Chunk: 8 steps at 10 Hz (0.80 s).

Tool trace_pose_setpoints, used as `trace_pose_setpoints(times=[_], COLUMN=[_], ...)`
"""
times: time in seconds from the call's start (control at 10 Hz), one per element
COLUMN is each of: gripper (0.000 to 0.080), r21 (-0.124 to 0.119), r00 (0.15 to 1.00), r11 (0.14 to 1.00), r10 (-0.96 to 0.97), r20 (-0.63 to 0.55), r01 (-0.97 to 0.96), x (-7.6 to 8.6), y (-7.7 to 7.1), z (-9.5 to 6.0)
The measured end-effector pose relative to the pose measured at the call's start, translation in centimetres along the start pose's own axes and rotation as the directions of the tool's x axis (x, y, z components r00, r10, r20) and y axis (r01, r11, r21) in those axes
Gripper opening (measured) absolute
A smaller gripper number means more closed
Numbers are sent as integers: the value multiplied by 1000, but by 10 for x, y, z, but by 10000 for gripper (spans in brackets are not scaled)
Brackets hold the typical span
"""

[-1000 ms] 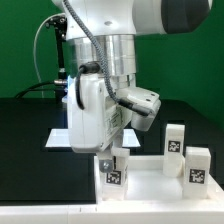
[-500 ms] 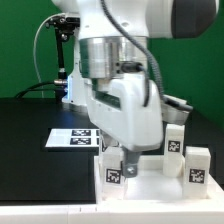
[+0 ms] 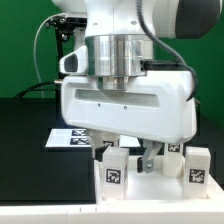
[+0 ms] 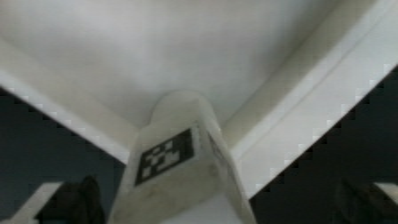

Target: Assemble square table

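I see the gripper (image 3: 128, 152) low over the table top (image 3: 150, 180), and its fingers (image 3: 149, 160) are spread wide apart. They pinch nothing. One small white leg (image 3: 113, 171) with a black-and-white tag stands on the top, toward the exterior view's left, just beside the gripper. In the wrist view the same leg (image 4: 178, 150) stands up between the two dark fingertips (image 4: 75, 200), with a gap on each side, so I judge it is let go and standing by itself.

Two more legs wait on the exterior view's right: one leg (image 3: 196, 167) close to the front and another leg (image 3: 174, 150) behind it, partly hidden by the gripper. I cannot tell if any leg is screwed tight into its corner hole, because the holes are hidden.

The marker board (image 3: 72, 138) lies flat on the dark table, behind the top.

I think the job is only partly done. One leg looks set in place. The others seem loose, and I can see four legs here.
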<state>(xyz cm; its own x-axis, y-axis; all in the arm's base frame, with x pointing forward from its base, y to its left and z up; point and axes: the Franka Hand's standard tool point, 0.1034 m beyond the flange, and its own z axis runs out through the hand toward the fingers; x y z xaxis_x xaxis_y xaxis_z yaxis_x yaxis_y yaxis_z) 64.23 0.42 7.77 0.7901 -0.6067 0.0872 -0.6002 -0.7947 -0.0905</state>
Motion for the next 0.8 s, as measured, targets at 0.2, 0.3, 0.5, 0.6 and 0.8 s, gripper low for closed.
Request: trace_pose_setpoints(times=[0.2, 0.3, 0.5, 0.6, 0.8], gripper=[649, 649, 397, 288, 288], r21=[3, 2, 2, -1, -9], r00=[987, 989, 993, 999, 986], r11=[987, 989, 993, 999, 986], r10=[-158, -145, -121, -33, 169], r20=[6, 7, 7, 8, 3], r01=[158, 145, 121, 33, -169], x=[4, 3, 4, 4, 5], y=[3, 3, 3, 5, 9], z=[0, 0, 1, 1, 1])
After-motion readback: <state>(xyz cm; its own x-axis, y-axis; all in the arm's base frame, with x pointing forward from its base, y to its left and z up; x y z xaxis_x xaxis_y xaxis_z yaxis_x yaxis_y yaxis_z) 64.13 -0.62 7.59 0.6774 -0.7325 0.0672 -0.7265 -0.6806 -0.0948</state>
